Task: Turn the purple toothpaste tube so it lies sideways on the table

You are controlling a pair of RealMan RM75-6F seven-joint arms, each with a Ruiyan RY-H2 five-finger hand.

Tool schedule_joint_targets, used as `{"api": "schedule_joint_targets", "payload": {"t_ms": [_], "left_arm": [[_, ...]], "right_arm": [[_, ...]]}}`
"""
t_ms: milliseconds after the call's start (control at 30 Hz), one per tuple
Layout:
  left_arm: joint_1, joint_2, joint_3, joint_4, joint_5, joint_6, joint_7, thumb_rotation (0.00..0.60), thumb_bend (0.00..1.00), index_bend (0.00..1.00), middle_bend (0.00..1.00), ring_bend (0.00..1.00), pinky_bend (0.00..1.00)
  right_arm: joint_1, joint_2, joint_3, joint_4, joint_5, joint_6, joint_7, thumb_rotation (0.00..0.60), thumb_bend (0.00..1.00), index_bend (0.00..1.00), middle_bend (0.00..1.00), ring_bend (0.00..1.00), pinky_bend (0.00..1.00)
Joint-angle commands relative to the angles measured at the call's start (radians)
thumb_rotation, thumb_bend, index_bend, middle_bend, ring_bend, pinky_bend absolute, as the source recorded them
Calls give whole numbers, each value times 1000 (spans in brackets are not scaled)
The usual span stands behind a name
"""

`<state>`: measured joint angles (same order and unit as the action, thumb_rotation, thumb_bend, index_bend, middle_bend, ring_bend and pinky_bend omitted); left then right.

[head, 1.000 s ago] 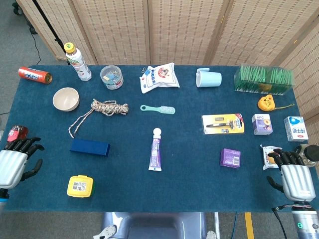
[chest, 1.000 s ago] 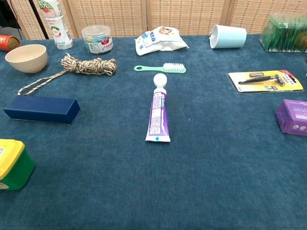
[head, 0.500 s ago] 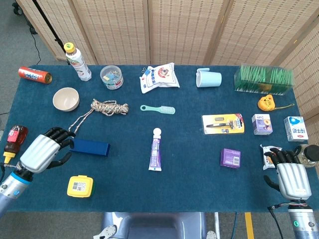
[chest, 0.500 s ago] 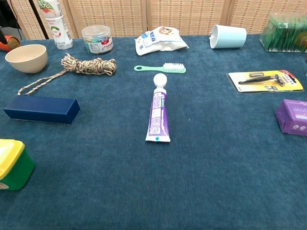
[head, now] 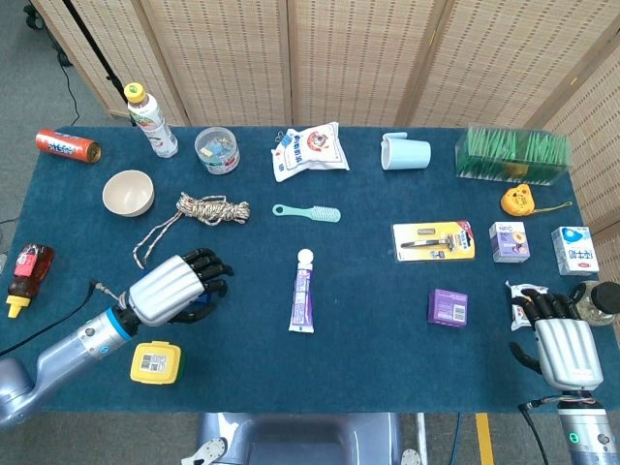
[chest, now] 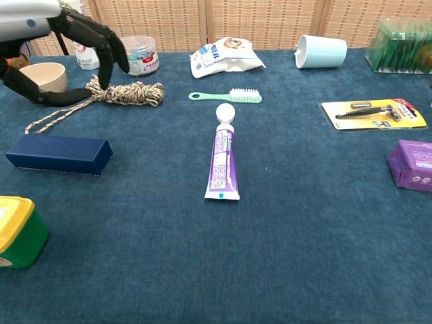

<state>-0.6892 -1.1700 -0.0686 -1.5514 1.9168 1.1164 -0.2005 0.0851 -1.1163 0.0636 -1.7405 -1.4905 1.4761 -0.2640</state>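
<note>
The purple toothpaste tube (head: 302, 296) (chest: 223, 158) lies flat near the table's middle, white cap pointing away from me. My left hand (head: 176, 288) (chest: 64, 40) hovers above the dark blue box (chest: 59, 154), well left of the tube, fingers spread and holding nothing. My right hand (head: 559, 336) stays low at the table's front right corner, far from the tube, fingers apart and empty; only the head view shows it.
A yellow box (head: 156, 362) sits front left, a rope coil (head: 212, 207) and bowl (head: 128, 192) behind the left hand. A green toothbrush (head: 307, 212) lies beyond the tube. A purple box (head: 448, 306) and razor pack (head: 433, 240) lie to the right.
My left hand has swept from the table's left edge rightward over the blue box and now shows in the chest view. The right hand barely shifted. The tube has not moved.
</note>
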Motion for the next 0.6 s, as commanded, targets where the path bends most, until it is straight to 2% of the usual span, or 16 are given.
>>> {"api": "schedule_joint_targets", "payload": {"t_ms": [33,133,233,300,600], "left_arm": [[-62,-43,-8,0,0,-56,-9,514,424,478,324,286,261],[-99,-73,-13,7,-10,-84,-12,514,424,522,361,310,295],[-140,-116,-18,21,-26,-117,-21,514,424,625,421,345,312],[-165,-142,-19,33,-39,-140,-27,514,424,660,446,364,329],[-247,-247,-22,91,-99,-218,-29,514,424,665,461,377,350]], "right_arm": [[-1,2,0,1,2,1,2,600,220,284,230,244,191],[-3,2,0,3,4,2,7,600,220,284,230,244,191],[-4,0,0,7,9,0,10,600,220,284,230,244,191],[-5,-1,-1,11,12,-1,14,600,220,284,230,244,191],[-6,-1,1,28,25,-7,33,600,220,284,230,243,191]]}}
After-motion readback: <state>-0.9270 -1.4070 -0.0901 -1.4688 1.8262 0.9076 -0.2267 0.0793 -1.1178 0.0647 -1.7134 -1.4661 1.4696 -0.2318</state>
